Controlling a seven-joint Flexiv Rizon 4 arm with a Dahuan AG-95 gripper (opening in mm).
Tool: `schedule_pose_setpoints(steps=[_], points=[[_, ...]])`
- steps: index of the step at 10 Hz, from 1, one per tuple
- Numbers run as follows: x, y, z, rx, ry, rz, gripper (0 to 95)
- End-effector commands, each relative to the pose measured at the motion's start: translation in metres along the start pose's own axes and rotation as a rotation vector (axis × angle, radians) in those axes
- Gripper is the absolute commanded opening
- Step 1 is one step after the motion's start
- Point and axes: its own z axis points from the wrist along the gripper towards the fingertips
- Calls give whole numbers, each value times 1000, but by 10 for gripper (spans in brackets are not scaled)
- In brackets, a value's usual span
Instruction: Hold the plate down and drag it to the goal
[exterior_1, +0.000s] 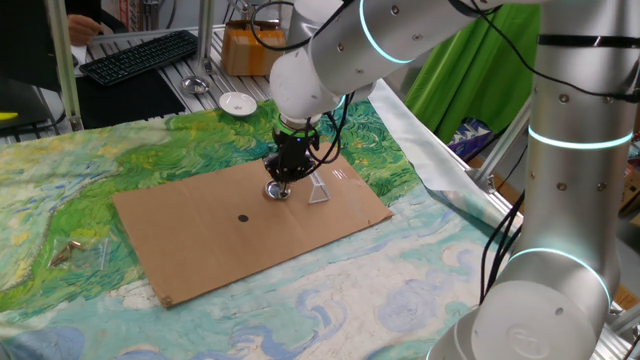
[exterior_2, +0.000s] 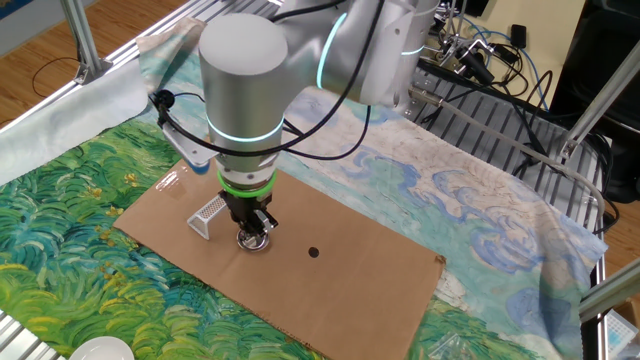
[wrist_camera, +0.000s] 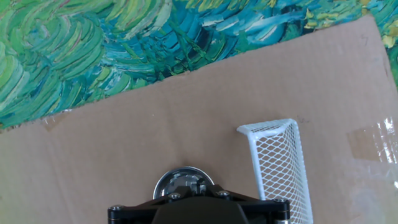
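The plate (exterior_1: 278, 191) is a tiny shiny silver dish on the cardboard sheet (exterior_1: 200, 240). It also shows in the other fixed view (exterior_2: 254, 239) and in the hand view (wrist_camera: 180, 182). My gripper (exterior_1: 281, 180) stands upright over it, fingers together, its tip down on the dish's centre (exterior_2: 252, 226). In the hand view the black gripper body (wrist_camera: 199, 211) hides the dish's near half. The goal (exterior_1: 318, 191) is a small whitish mesh wedge frame standing just beside the plate, a small gap apart (exterior_2: 207, 217) (wrist_camera: 280, 165).
A small black dot (exterior_1: 243, 217) (exterior_2: 313, 252) marks the cardboard's middle. A white saucer (exterior_1: 238, 103) sits at the back on the painted cloth. A keyboard (exterior_1: 140, 55) lies beyond it. Small loose items (exterior_1: 65, 253) lie at the left. Clear tape (wrist_camera: 373, 140) holds the cardboard's edge.
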Motion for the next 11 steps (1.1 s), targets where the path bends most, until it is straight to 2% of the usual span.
schedule_pose_setpoints(steps=[1,3,4,6,8,9,11], points=[[1,0,-1,11,-6,-10,0],[1,-1,0,40,-12,-16,0],[1,-2,2,71,-21,-19,0],[0,-5,6,78,-22,-16,0],[1,-6,5,85,-21,-13,0],[1,-7,5,104,-27,-15,0],[4,-9,6,124,-36,-20,0]])
